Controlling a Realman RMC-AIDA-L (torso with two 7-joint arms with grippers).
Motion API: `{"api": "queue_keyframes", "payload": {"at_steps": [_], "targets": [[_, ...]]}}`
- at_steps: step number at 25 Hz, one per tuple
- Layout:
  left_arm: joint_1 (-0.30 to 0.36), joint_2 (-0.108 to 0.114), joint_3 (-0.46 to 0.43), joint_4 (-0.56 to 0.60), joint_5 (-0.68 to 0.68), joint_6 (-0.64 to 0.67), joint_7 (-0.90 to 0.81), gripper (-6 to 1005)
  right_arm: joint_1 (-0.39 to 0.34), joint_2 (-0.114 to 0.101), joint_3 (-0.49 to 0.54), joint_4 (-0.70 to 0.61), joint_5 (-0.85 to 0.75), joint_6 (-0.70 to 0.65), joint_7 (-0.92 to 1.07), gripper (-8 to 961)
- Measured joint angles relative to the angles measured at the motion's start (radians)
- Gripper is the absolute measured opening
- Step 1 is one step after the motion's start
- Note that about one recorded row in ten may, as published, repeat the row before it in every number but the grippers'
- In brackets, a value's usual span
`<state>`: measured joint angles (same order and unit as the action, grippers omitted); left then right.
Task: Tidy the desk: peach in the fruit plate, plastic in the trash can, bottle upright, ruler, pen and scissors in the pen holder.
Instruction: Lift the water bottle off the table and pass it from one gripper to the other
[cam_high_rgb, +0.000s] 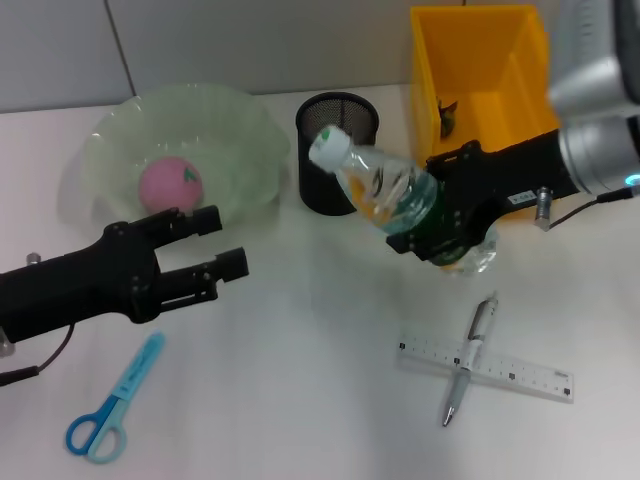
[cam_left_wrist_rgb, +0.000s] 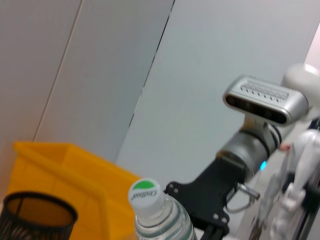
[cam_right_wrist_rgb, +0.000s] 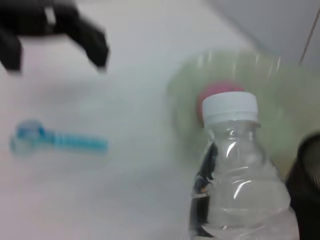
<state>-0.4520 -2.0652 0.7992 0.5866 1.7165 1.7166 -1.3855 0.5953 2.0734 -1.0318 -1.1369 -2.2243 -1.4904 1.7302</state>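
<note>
A white worktop is seen from above, with two black robot arms reaching in from either side.

At the near left lie blue scissors, flat on the worktop, handles toward the near edge. Just above them the left gripper hovers over the surface, its jaws released and holding nothing, pointing right.

Beyond it, at the far left, sits a pale green fruit plate with a wavy rim. A pink peach rests inside it.

To the right of the plate stands a black mesh pen holder, upright.

In front of the holder, a clear plastic bottle with a white cap is held above the worktop, tilted, its cap pointing up and to the far left. The right gripper has its jaws clenched around the bottle's lower body.

Behind that gripper, at the far right, stands a yellow trash can; a small dark object lies inside, too unclear to identify.

At the near right, a silver pen lies across a clear ruler, the two touching in a cross shape.
</note>
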Motion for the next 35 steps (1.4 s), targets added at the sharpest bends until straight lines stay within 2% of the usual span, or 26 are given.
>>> {"api": "queue_keyframes", "payload": {"at_steps": [1, 2, 6, 10, 16, 21, 29, 31, 35], "targets": [[-0.003, 0.001, -0.001, -0.031, -0.039, 0.016, 0.003, 785, -0.040, 0.001, 0.002, -0.005, 0.098, -0.002, -0.021, 762], [-0.003, 0.000, -0.001, -0.034, -0.046, 0.019, 0.004, 785, -0.040, 0.001, 0.002, -0.005, 0.098, -0.002, -0.021, 762], [0.001, 0.000, -0.001, -0.075, -0.131, 0.043, 0.011, 784, -0.118, 0.003, -0.008, 0.029, 0.316, -0.008, -0.065, 762], [0.007, -0.001, -0.004, -0.098, -0.187, 0.047, 0.013, 783, -0.137, 0.005, -0.010, 0.104, 0.431, -0.040, -0.115, 762], [0.000, -0.004, 0.002, -0.169, -0.280, 0.058, 0.053, 782, -0.113, 0.006, -0.060, 0.273, 0.555, -0.100, -0.202, 762], [-0.017, -0.007, 0.006, -0.203, -0.285, 0.085, 0.090, 781, -0.092, 0.007, -0.116, 0.358, 0.629, -0.104, -0.247, 762], [-0.036, -0.007, 0.009, -0.221, -0.285, 0.111, 0.133, 779, -0.047, 0.010, -0.139, 0.424, 0.648, -0.093, -0.272, 762], [-0.042, -0.007, 0.009, -0.230, -0.285, 0.113, 0.154, 779, -0.003, 0.011, -0.139, 0.487, 0.656, -0.082, -0.297, 762], [-0.055, -0.007, 0.015, -0.244, -0.281, 0.114, 0.176, 778, 0.020, 0.011, -0.139, 0.514, 0.656, -0.075, -0.307, 762]]}}
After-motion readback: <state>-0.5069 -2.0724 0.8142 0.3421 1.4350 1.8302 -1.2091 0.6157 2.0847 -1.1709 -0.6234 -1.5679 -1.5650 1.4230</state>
